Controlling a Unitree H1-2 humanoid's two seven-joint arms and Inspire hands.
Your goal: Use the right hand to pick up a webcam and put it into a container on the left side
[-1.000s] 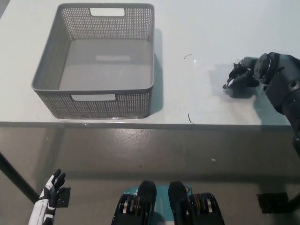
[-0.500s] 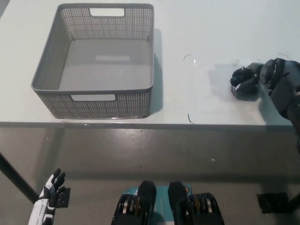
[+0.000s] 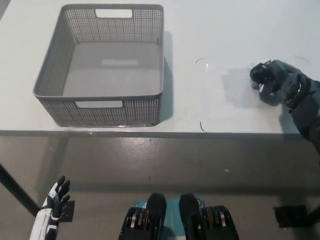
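My black right hand [image 3: 280,82] lies low over the white table [image 3: 220,30] at the far right, its fingers curled. A small rounded black lump, the webcam [image 3: 258,73], shows at the hand's left tip inside that curl; black on black, its outline is hard to separate. The grey perforated basket [image 3: 110,113] stands at the table's left with nothing in it, well apart from the hand. My white left hand [image 3: 55,199] rests at the lower left, below the table's front edge, fingers spread and holding nothing.
Two short thin dark wire bits [image 3: 202,126] lie on the table between basket and hand. The table's front edge [image 3: 160,132] runs across the middle of the picture, with dark floor below it.
My right hand has shifted a little to the right and turned, its fingers curling in around the dark lump. Basket and left hand have stayed put.
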